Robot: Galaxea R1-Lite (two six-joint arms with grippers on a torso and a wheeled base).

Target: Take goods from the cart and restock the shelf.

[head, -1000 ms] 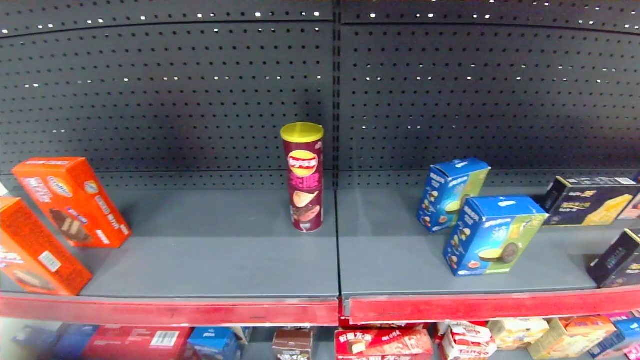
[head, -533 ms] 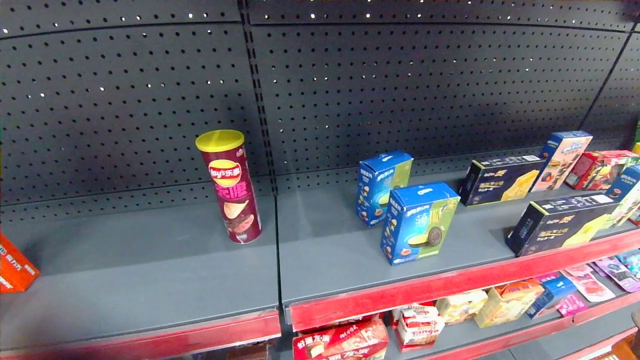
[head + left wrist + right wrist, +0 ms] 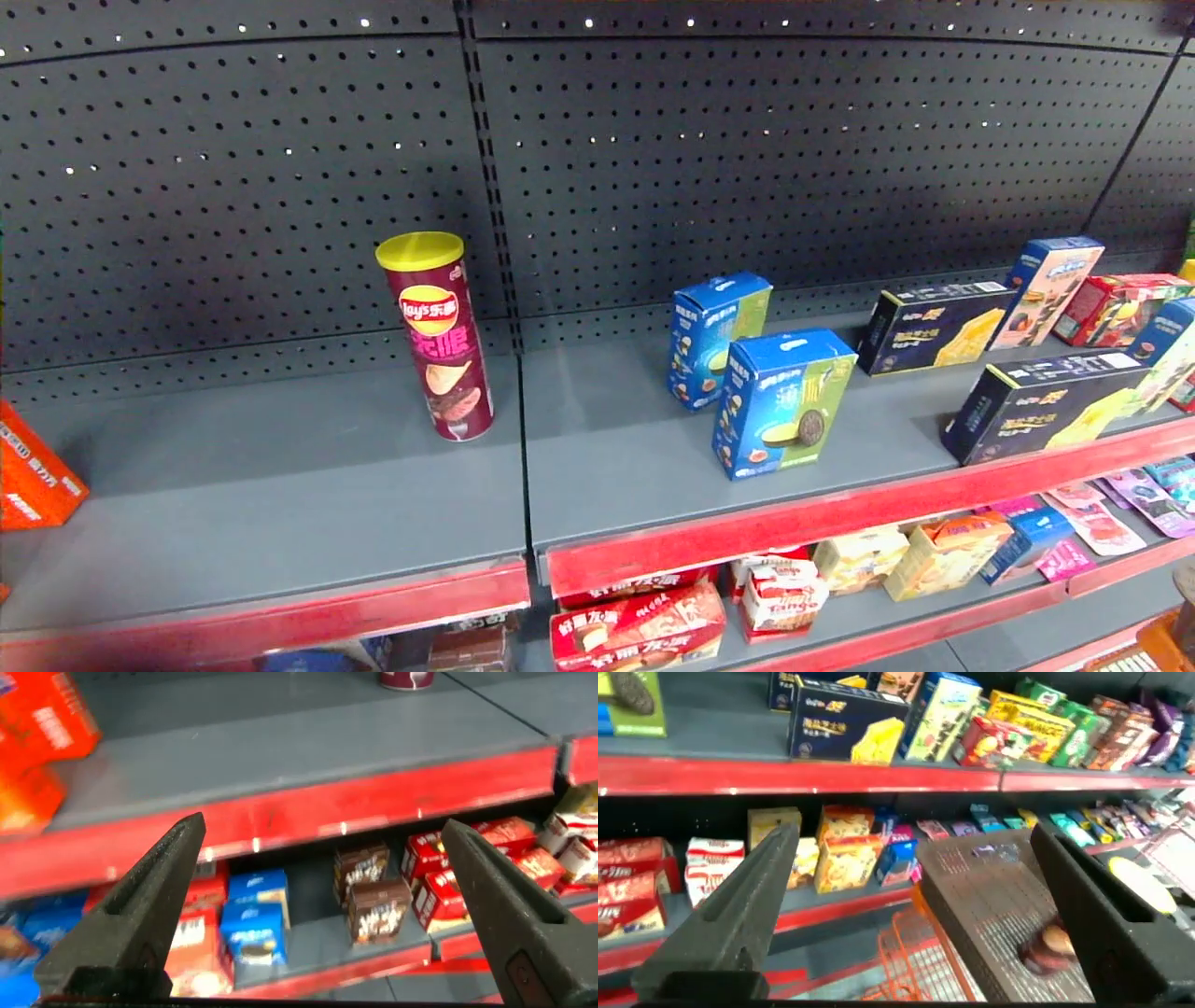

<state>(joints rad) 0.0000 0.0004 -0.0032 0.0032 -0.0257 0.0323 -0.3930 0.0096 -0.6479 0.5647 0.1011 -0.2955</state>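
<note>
Chip can (image 3: 436, 334) stands upright on the shelf (image 3: 280, 485) — two cookie boxes (image 3: 780, 401) to its right, one behind the other.

From where I stand, the grey shelf (image 3: 280, 485) carries one maroon chip can (image 3: 435, 336) with a yellow lid, two blue-and-green cookie boxes (image 3: 717, 338) (image 3: 782, 403), and two dark boxes with yellow fronts (image 3: 934, 327) (image 3: 1046, 406). At its left end I count two orange boxes (image 3: 56, 719) (image 3: 23, 798). One level down there are two brown boxes (image 3: 363, 868) (image 3: 378, 910) and two blue boxes (image 3: 257, 885) (image 3: 250, 938).
</note>
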